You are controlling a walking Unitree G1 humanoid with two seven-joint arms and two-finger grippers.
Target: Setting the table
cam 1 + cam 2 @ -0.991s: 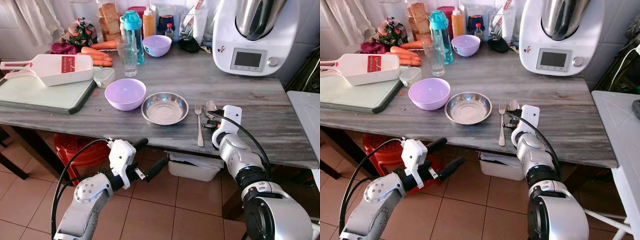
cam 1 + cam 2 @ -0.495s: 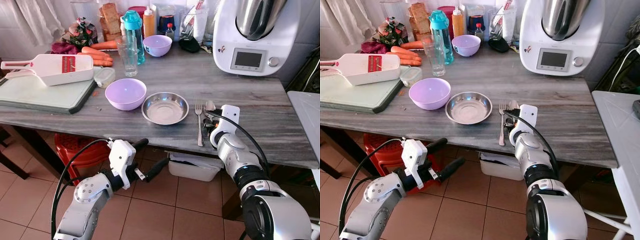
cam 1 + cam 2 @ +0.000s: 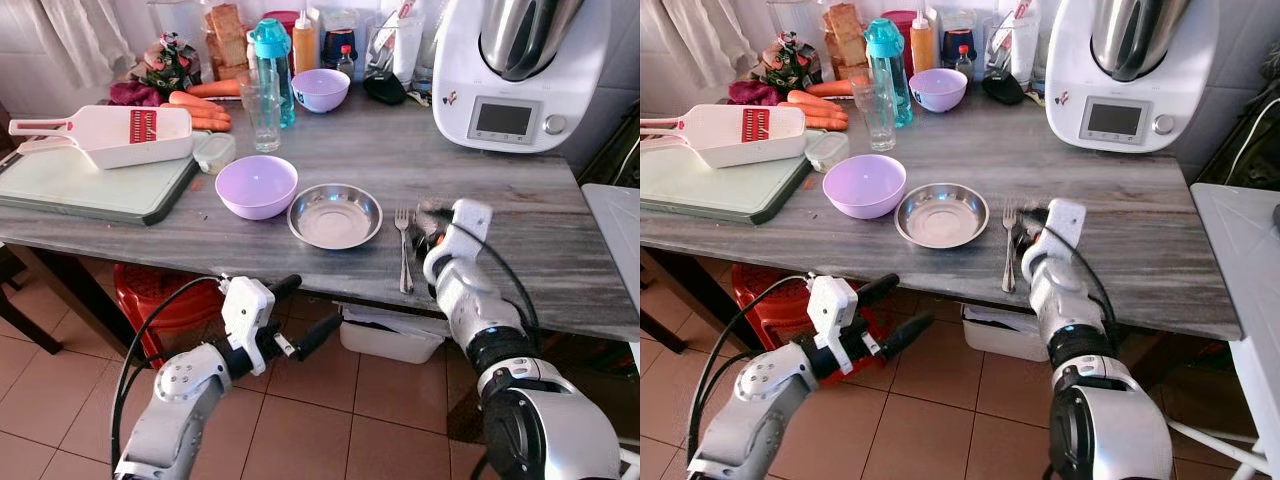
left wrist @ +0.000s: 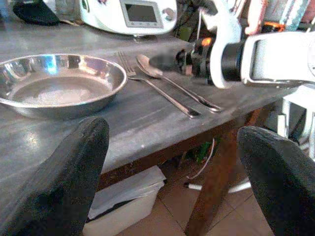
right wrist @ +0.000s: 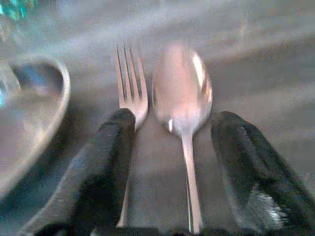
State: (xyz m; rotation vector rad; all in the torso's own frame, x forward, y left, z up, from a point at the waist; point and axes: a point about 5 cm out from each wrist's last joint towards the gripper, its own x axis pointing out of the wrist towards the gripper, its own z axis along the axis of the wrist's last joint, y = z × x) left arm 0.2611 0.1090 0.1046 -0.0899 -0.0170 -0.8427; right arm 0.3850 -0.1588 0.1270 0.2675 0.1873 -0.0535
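A steel bowl [image 3: 335,215] sits near the front edge of the grey table [image 3: 520,225], with a lilac bowl [image 3: 257,186] just to its left. Right of the steel bowl, a fork [image 3: 403,250] and a spoon [image 5: 182,88] lie side by side. My right gripper [image 3: 425,222] is low over the table at the spoon, open. Its two black fingers [image 5: 106,162] stand one on each side of the spoon's handle. My left gripper [image 3: 312,303] hangs open just in front of the table's front edge, holding nothing.
A cutting board [image 3: 90,185] with a white slicer [image 3: 110,132] lies at the left. A glass [image 3: 263,112], a teal bottle [image 3: 271,70], carrots [image 3: 200,105], a second lilac bowl [image 3: 321,88] and a large food processor [image 3: 515,70] stand at the back. A white surface [image 3: 615,215] is at the right.
My right gripper has shifted a little by the spoon and fork and is now blurred by motion. The camera has moved slightly. My left arm has stayed put.
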